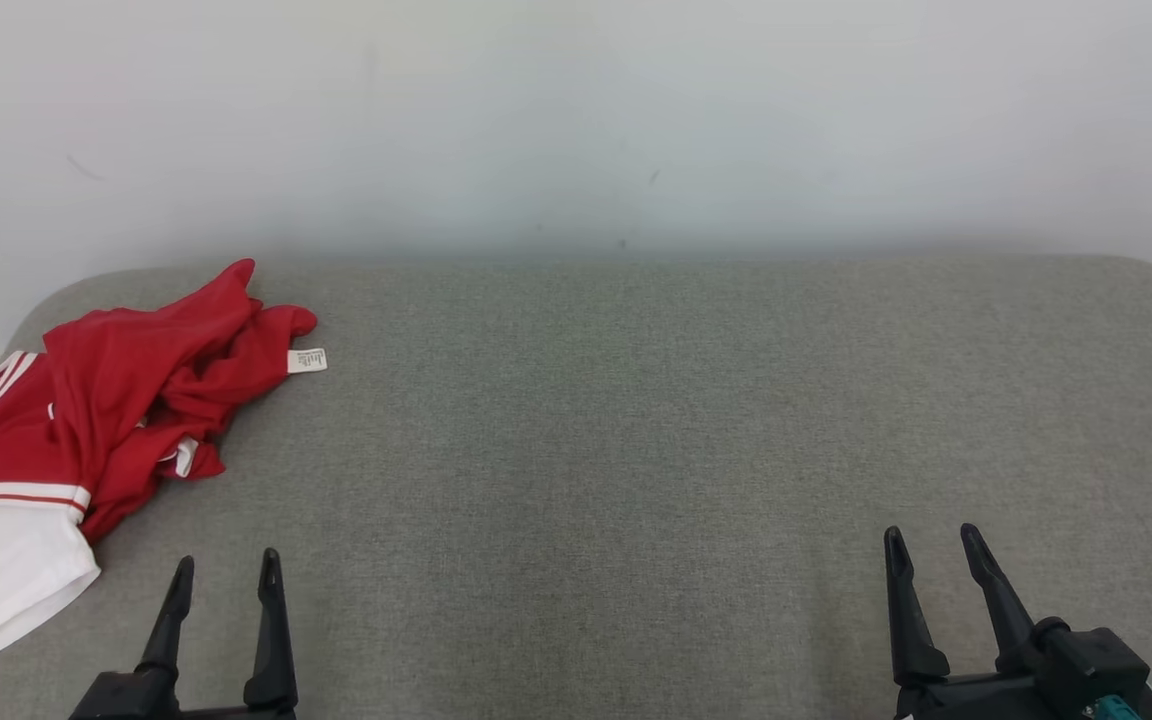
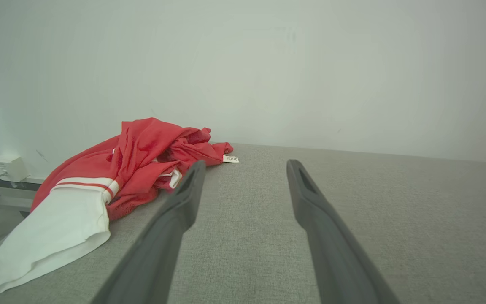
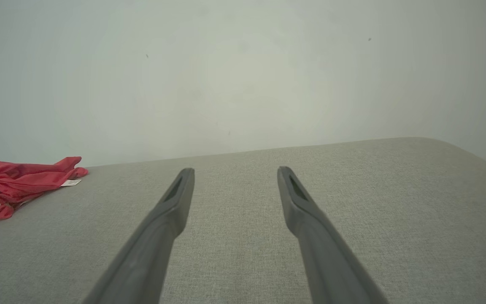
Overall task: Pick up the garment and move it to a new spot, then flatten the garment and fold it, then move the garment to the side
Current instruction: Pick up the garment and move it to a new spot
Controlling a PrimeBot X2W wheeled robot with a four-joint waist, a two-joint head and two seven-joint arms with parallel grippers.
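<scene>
A crumpled red garment (image 1: 126,390) with white trim and a white sleeve lies bunched at the far left of the grey table (image 1: 636,450), its small white label sticking out to the right. The left wrist view has the garment (image 2: 141,160) left of my fingers, and the right wrist view catches the garment (image 3: 11,181) at its left edge. My left gripper (image 1: 226,565) hovers open near the front edge, just right of the white sleeve, holding nothing. My right gripper (image 1: 933,545) stands open and empty at the front right, far from the cloth.
A pale wall (image 1: 576,120) rises directly behind the table. The table's rounded corners show at the back left and back right. A small white box (image 2: 10,166) on a rail sits off the table's left side.
</scene>
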